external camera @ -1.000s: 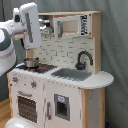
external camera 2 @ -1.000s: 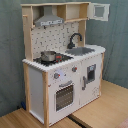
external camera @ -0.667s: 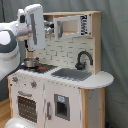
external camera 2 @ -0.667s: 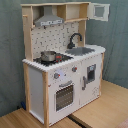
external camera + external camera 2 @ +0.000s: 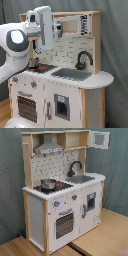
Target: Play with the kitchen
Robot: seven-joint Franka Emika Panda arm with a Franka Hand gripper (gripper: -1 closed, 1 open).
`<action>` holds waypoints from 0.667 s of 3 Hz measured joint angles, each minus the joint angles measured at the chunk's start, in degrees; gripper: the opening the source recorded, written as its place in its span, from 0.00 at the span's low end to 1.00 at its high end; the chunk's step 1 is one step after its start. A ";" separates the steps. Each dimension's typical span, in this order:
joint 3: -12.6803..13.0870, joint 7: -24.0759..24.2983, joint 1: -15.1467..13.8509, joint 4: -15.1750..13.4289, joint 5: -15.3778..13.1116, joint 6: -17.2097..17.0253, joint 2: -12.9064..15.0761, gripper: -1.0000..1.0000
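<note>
The toy kitchen (image 5: 65,85) is filling most of the frame in both exterior views, standing on a wooden floor in front of a grey curtain. Judging from how things lie, the play is hardly looking advanced: the oven door (image 5: 64,223) is sitting shut, the small pot (image 5: 48,184) is resting on the stovetop (image 5: 54,188), and the grey sink (image 5: 71,74) is lying bare beside the black faucet (image 5: 83,58). Only the upper cabinet door (image 5: 100,139), at the upper right of the second exterior view, is standing swung open. Knobs, doors and pot all appear to be waiting for attention.

The first exterior view is showing the white arm (image 5: 17,45) reaching in from the left, its end hanging at the upper left above the stovetop. Its gripper (image 5: 36,50) appears to be holding nothing, though I cannot tell how wide it stands. The second exterior view is showing no arm at all, but is giving the range hood (image 5: 49,148) and the oven front plainly.
</note>
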 joint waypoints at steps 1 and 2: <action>-1.45 -4.04 0.02 0.61 0.00 3.43 2.35 0.00; -3.07 -8.10 0.01 0.66 0.00 7.07 4.62 0.00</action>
